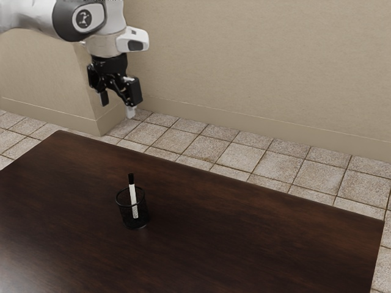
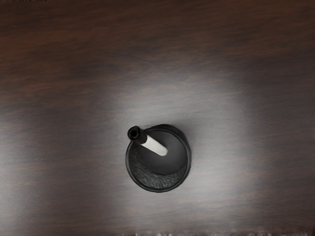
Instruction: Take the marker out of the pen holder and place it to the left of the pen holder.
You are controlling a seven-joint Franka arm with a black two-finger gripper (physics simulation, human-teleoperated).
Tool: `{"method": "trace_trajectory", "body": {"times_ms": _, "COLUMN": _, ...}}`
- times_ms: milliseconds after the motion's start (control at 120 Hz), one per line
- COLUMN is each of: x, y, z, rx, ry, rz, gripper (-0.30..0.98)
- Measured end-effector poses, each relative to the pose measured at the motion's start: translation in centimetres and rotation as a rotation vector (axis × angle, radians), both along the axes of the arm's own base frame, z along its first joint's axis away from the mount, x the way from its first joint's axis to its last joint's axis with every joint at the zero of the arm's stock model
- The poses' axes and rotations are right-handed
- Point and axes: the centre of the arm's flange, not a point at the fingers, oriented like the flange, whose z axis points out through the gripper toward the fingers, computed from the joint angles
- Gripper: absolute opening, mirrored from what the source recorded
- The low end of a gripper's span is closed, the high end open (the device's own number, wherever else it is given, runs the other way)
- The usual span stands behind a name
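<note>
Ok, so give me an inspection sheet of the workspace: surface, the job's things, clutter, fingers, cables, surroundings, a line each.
Surface: dark wood table, with a pale sheen in places.
Marker: in the pen holder, leaning against its rim, black cap end up and sticking out; not yet taken out.
Pen holder: round, black, upright on the table.
Clutter: nothing seen.
Fingers: apart, nothing between them, raised clear of the marker.
Cables: nothing seen.
Surroundings: plain beige wall and tiled floor beyond the table.
</note>
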Motion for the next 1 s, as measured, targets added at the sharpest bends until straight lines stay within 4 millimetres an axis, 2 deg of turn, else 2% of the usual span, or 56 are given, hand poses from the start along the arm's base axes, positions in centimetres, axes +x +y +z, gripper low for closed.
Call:
{"method": "trace_trajectory", "body": {"times_ms": 92, "x": -0.1, "y": -0.8, "z": -0.1, "rx": 0.002, "ry": 0.007, "rz": -0.014, "gripper": 0.67}}
{"method": "trace_trajectory", "body": {"times_ms": 142, "x": 0.3, "y": -0.8, "z": -1.3, "rx": 0.009, "ry": 0.03, "rz": -0.01, "gripper": 0.67}}
{"method": "trace_trajectory", "body": {"times_ms": 175, "x": 1.4, "y": -0.8, "z": -3.2, "rx": 0.011, "ry": 0.055, "rz": -0.001, "gripper": 0.67}}
{"method": "trace_trajectory", "body": {"times_ms": 233, "x": 4.0, "y": -0.1, "z": -8.1, "rx": 0.012, "ry": 0.103, "rz": 0.029, "gripper": 0.67}}
{"method": "trace_trajectory", "body": {"times_ms": 317, "x": 6.9, "y": 5.7, "z": -15.2, "rx": -0.028, "ry": 0.165, "rz": 0.154, "gripper": 0.67}}
{"method": "trace_trajectory", "body": {"times_ms": 358, "x": 7.7, "y": 6.7, "z": -17.3, "rx": -0.029, "ry": 0.173, "rz": 0.175, "gripper": 0.67}}
{"method": "trace_trajectory", "body": {"times_ms": 417, "x": 8.4, "y": 7.0, "z": -19.1, "rx": -0.015, "ry": 0.169, "rz": 0.174, "gripper": 0.67}}
{"method": "trace_trajectory", "body": {"times_ms": 600, "x": 9.7, "y": 5.7, "z": -21.7, "rx": 0.026, "ry": 0.135, "rz": 0.133, "gripper": 0.67}}
{"method": "trace_trajectory", "body": {"times_ms": 792, "x": 8.7, "y": 5.2, "z": -25.1, "rx": -0.019, "ry": 0.16, "rz": 0.184, "gripper": 0.67}}
{"method": "trace_trajectory", "body": {"times_ms": 908, "x": 8.4, "y": 6.5, "z": -25.9, "rx": -0.074, "ry": 0.152, "rz": 0.264, "gripper": 0.67}}
{"method": "trace_trajectory", "body": {"times_ms": 1000, "x": 8.4, "y": 7.8, "z": -25.6, "rx": -0.132, "ry": 0.129, "rz": 0.341, "gripper": 0.67}}
